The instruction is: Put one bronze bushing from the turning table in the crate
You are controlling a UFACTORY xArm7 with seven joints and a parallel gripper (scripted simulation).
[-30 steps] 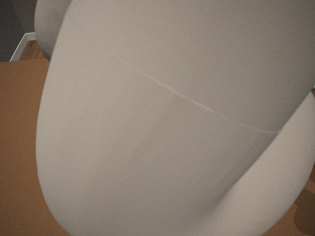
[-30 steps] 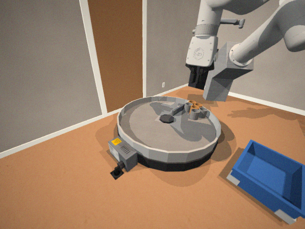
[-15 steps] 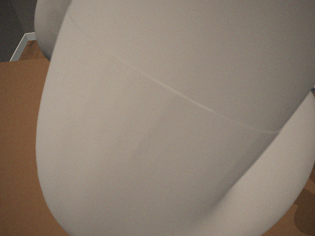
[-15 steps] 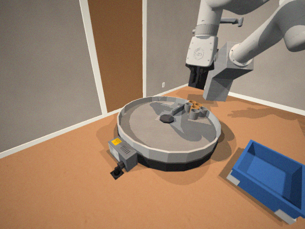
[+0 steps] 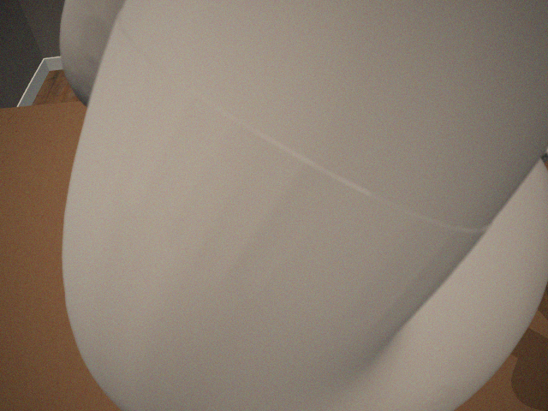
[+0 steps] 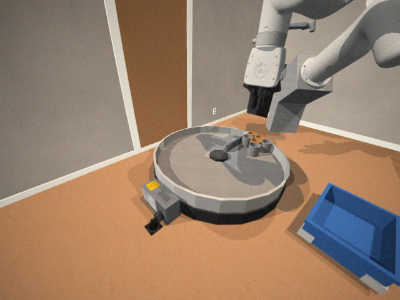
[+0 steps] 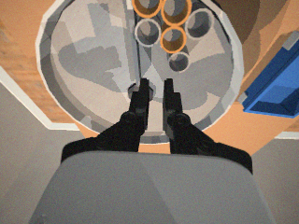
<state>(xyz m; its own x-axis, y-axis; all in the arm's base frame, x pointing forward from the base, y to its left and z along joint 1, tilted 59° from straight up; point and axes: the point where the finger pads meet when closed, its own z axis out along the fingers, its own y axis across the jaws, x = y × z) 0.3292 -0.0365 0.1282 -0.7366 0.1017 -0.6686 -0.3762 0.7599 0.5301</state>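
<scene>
A workshop-like room: 1 robot arm over a motorised turning table.

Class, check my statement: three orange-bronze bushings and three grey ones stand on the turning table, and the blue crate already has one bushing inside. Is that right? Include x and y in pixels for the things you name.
Not quite. The blue crate [image 6: 350, 255] [image 7: 276, 91] has no bushing inside; the exterior view shows its bare floor. The three orange-bronze bushings and three grey ones do stand on the turning table [image 6: 194, 174] [image 7: 84, 84].
</scene>
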